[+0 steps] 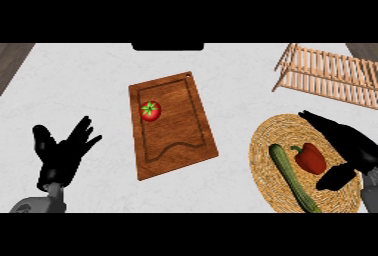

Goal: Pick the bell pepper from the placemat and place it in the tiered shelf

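Note:
A red bell pepper with a green stem lies on the round woven placemat at the right, beside a long green cucumber. My right hand hovers over the pepper's right side, fingers stretched toward the back and thumb low at the front, open with the pepper between thumb and fingers but not closed on it. The wooden slatted tiered shelf stands at the back right. At the lower left my left hand rests open with fingers up.
A brown wooden cutting board lies in the middle of the white counter, with a red tomato on its far part. A dark strip of counter edge shows at the far left corner.

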